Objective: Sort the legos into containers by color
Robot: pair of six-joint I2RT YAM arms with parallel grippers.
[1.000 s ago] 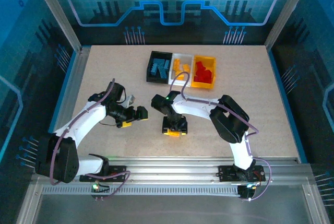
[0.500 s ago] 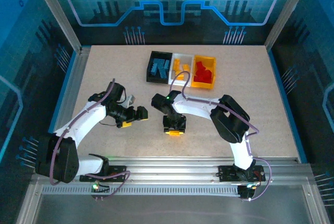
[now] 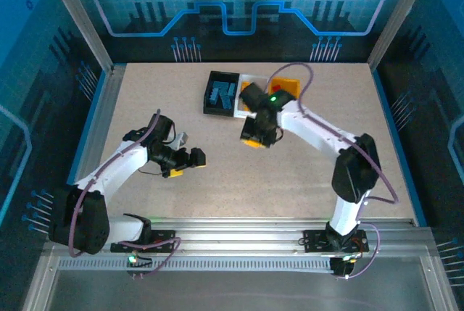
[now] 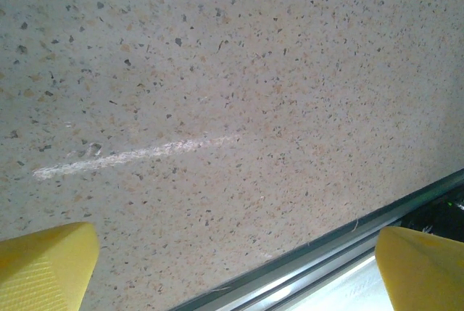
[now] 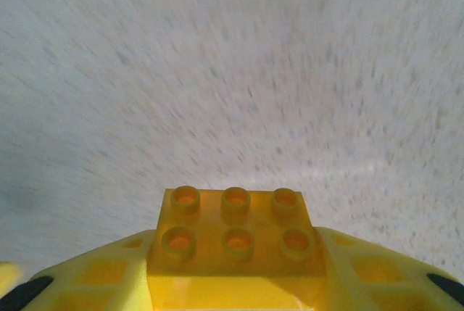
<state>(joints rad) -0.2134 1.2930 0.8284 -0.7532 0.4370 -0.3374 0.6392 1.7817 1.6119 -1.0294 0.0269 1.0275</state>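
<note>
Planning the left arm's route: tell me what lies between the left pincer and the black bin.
Nothing but bare table, as the top view shows, between left pincer and black bin. The right pincer, gripping a yellow brick, is off to the side.

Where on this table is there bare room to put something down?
Bare table right of the right arm, left of the black bin, and in front, between the left gripper and the right arm. Crowded at the bins, where the right gripper holds a yellow brick.

Right arm (image 3: 312,128) covers part of the white bin (image 3: 254,80); tabletop (image 5: 217,50) beyond the yellow lego (image 5: 235,233) is blurred.
</note>
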